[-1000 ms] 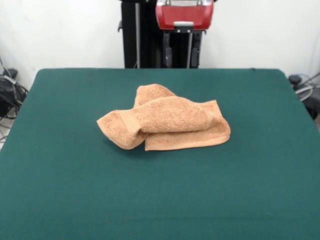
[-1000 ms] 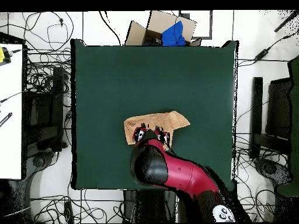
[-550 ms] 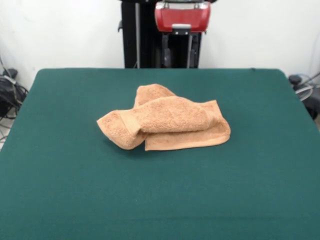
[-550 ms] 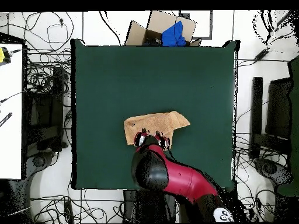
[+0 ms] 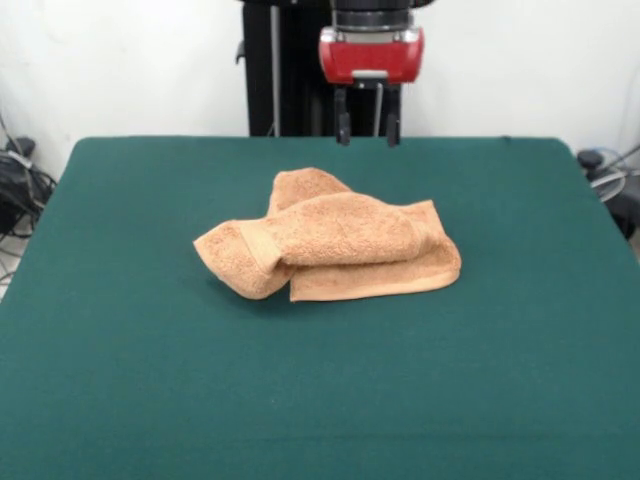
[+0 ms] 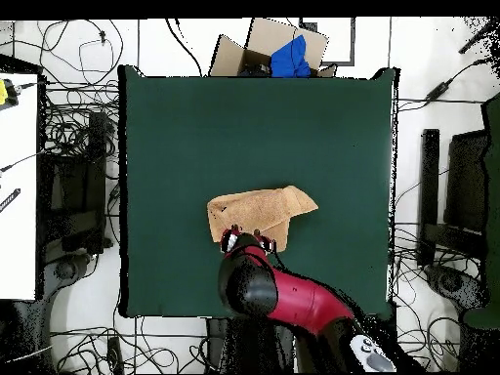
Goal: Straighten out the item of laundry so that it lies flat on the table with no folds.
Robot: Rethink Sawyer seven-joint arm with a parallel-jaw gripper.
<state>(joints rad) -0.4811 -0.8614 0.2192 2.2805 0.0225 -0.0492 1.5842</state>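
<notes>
One towel point(image 5: 330, 238) is seen near the middle of the one green table point(image 5: 140, 380), bunched into overlapping folds, with a rolled layer laid across a flatter layer beneath. One gripper point(image 5: 366, 128) is held above the far side of the table, clear of the cloth, its two fingers point(image 5: 342, 128) spread apart with nothing between them. One cardboard box point(image 6: 262, 49) with blue contents is seen beyond the table in the overhead view
</notes>
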